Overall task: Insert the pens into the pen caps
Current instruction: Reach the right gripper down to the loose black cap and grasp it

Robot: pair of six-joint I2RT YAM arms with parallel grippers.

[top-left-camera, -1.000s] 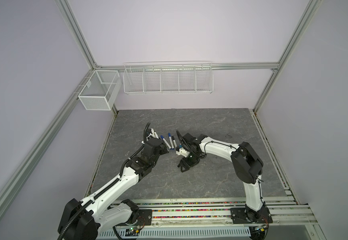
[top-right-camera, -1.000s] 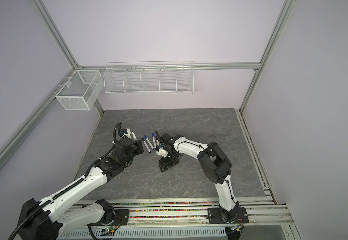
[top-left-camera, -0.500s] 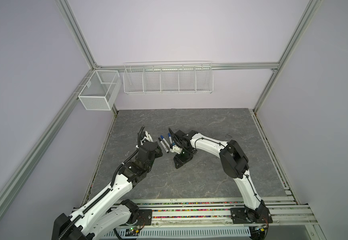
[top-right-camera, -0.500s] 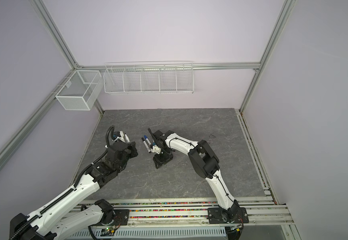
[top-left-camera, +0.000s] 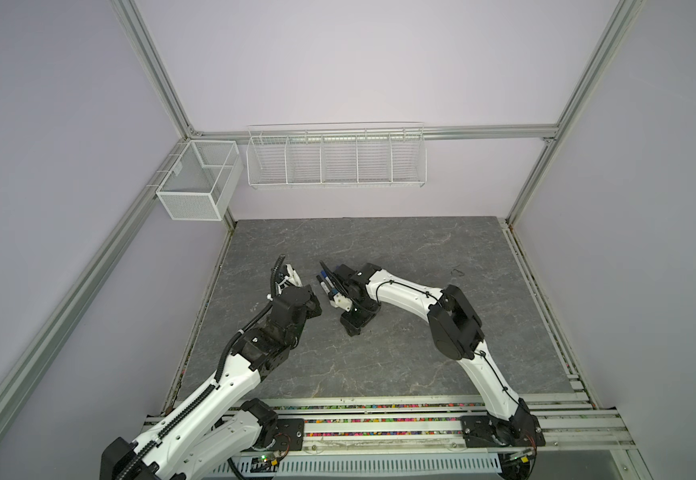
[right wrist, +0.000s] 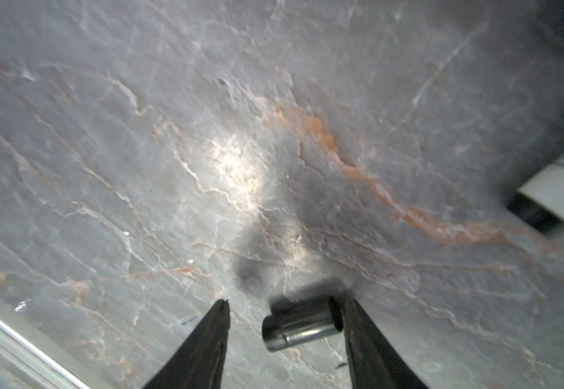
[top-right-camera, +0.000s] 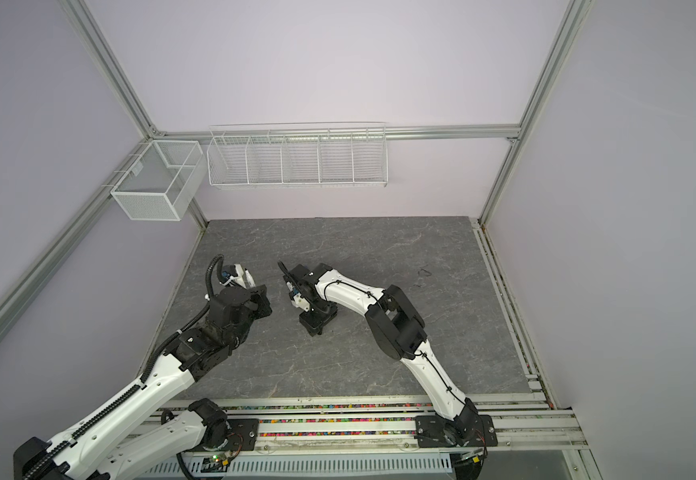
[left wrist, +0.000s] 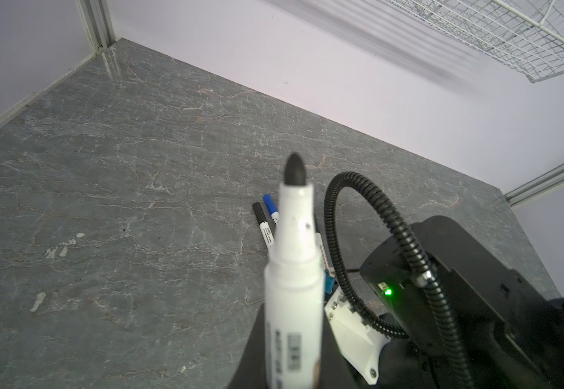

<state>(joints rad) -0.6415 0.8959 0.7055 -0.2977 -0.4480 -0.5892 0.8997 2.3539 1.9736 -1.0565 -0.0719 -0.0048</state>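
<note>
Right fingers (right wrist: pixel 206 340) straddle black cap (right wrist: pixel 299 325); one touching.

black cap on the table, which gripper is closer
Right. The black cap lies inside the open right gripper; the left gripper, holding a pen, is apart from it.

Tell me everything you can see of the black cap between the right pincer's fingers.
The black cap is a short, glossy, plastic-looking cylinder. It lies on its side on the grey table, crosswise between the fingers of the open right pincer: one end meets one finger, a gap before the other. Blur hides which end is open.
</note>
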